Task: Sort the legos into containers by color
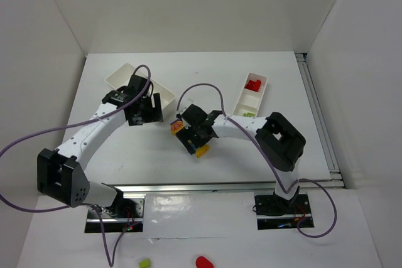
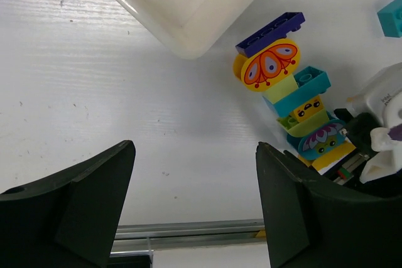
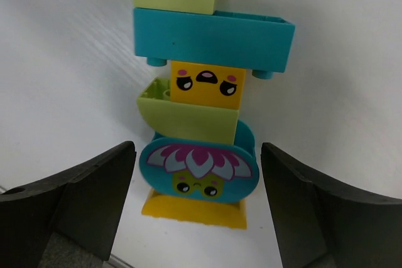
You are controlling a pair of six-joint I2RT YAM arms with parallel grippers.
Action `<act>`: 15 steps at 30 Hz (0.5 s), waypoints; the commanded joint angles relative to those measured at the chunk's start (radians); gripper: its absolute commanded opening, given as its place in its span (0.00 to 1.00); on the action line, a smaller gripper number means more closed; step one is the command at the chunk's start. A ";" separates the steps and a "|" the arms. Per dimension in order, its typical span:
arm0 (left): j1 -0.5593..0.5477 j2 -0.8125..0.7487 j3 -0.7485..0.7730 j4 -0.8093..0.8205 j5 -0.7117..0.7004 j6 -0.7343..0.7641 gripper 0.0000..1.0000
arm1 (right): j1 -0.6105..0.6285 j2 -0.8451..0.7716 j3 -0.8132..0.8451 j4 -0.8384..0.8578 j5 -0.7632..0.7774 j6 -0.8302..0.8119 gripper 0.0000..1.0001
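A stack of joined legos (image 3: 207, 86) lies flat on the table: lime, cyan, a yellow face brick, a lime curved piece, a round cyan flower-face piece (image 3: 198, 171) and a yellow base. My right gripper (image 3: 196, 155) is open, one finger on each side of the round piece, not touching. In the top view the right gripper (image 1: 190, 135) covers most of the stack (image 1: 201, 150). The stack also shows in the left wrist view (image 2: 295, 92), with a dark blue brick and an orange butterfly piece on top. My left gripper (image 2: 195, 155) is open and empty beside the wider tray (image 1: 119, 76).
The narrower tray (image 1: 259, 92) at the back right holds a red lego (image 1: 253, 84) and a lime one (image 1: 249, 114). A loose cyan brick (image 2: 392, 14) lies right of the stack. A lime lego (image 1: 144, 263) and a red piece (image 1: 204, 262) lie near the front edge.
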 commanded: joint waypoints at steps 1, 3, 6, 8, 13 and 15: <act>0.017 0.008 -0.015 0.033 0.061 0.000 0.87 | 0.016 0.025 0.016 0.016 0.005 -0.024 0.87; 0.017 0.008 -0.015 0.033 0.070 0.000 0.87 | 0.027 0.034 0.016 0.016 0.017 -0.024 0.80; 0.017 0.008 -0.015 0.033 0.110 0.020 0.87 | 0.027 0.025 -0.007 0.025 0.038 -0.024 0.70; 0.017 0.008 -0.015 0.044 0.162 0.049 0.87 | 0.027 -0.007 -0.030 0.025 0.064 -0.024 0.60; 0.017 0.008 -0.006 0.076 0.337 0.119 0.90 | 0.027 -0.134 -0.117 0.047 0.127 -0.034 0.48; 0.017 0.019 0.005 0.087 0.452 0.144 0.94 | 0.027 -0.217 -0.151 0.047 0.158 -0.020 0.48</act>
